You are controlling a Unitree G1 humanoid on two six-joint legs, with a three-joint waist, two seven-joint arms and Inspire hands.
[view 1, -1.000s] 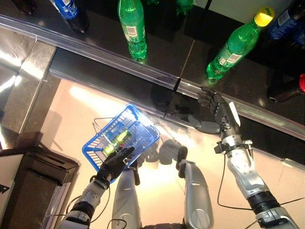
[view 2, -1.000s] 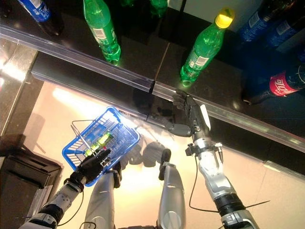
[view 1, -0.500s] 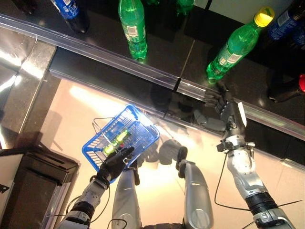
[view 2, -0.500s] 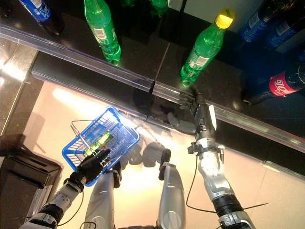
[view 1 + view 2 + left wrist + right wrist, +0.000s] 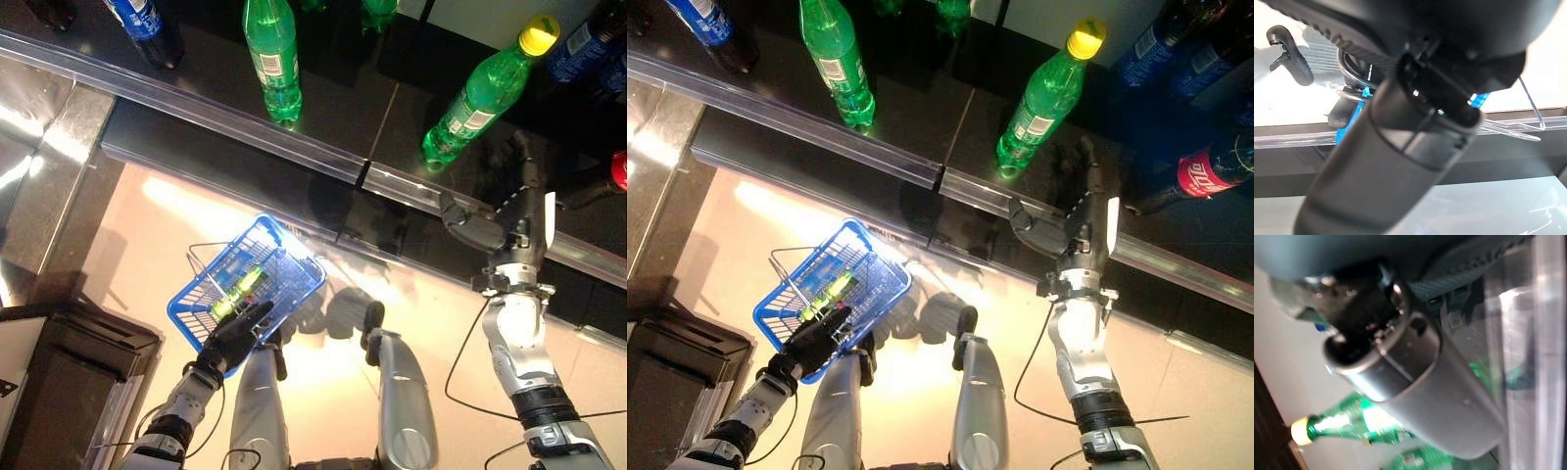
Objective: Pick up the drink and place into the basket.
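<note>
A green bottle with a yellow cap [image 5: 478, 100] stands on the dark shelf at the upper right, and it shows in the right wrist view [image 5: 1352, 428] too. My right hand [image 5: 517, 213] is raised over the shelf just right of and below that bottle, apart from it. Its fingers are straight and its thumb points left, so it is open and empty. My left hand [image 5: 235, 335] is shut on the thin wire handles [image 5: 1354, 93] of the blue basket [image 5: 284, 257], which hangs low at the left. A green drink [image 5: 238, 292] lies inside the basket.
Another green bottle [image 5: 272, 59] and a blue-labelled bottle [image 5: 147, 27] stand further left on the shelf. Dark bottles [image 5: 1205, 171] stand at the far right. A clear rail [image 5: 235, 119] runs along the shelf's front edge. A dark cabinet [image 5: 69, 382] stands at the lower left.
My right hand has risen from the shelf's front rail to over the shelf and moved right, beside the yellow-capped bottle. The left hand and the blue basket have hardly moved.
</note>
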